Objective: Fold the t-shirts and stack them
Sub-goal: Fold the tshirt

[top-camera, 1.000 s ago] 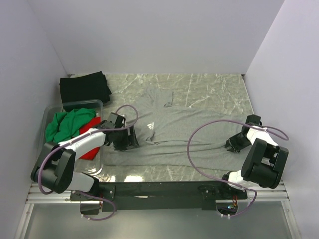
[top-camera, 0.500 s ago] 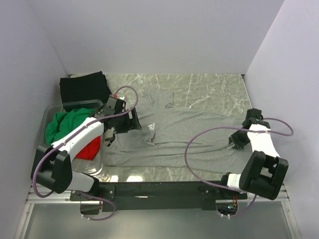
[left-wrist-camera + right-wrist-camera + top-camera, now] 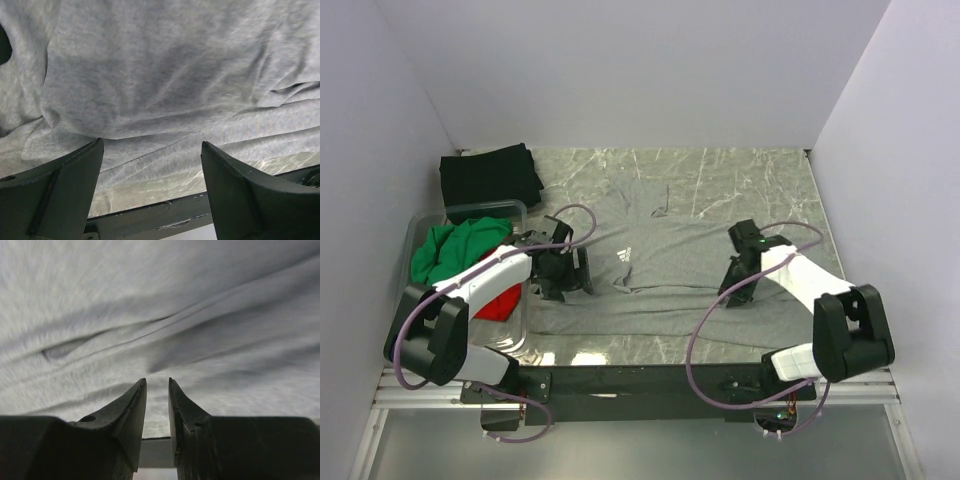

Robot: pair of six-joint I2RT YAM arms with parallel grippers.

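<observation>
A heather-grey t-shirt (image 3: 670, 250) was spread flat across the middle of the marble-patterned desk (image 3: 750, 175), its dark collar (image 3: 660, 205) turned toward the left and its small white chest logo (image 3: 622, 252) facing up. The left tool (image 3: 570, 275) was positioned over the shirt's left edge, just beside a clear plastic bin (image 3: 470, 208). In the left wrist view, the left tool (image 3: 150, 145) was seen with its fingers (image 3: 75, 175) spread wide apart and nothing between them, and creased grey fabric (image 3: 160, 75) filled the view beyond. The right tool (image 3: 736, 285) was lowered over the right half of the same shirt. Its fingers (image 3: 130, 410) were held only narrowly apart in the right wrist view, where the right tool (image 3: 157, 382) was seen with no cloth caught in the gap above rippled grey fabric (image 3: 160, 300). A green t-shirt (image 3: 450, 250) and a red t-shirt (image 3: 500, 300) were bundled in the bin. A folded black t-shirt (image 3: 488, 178) was laid in the desk's far left corner.
</observation>
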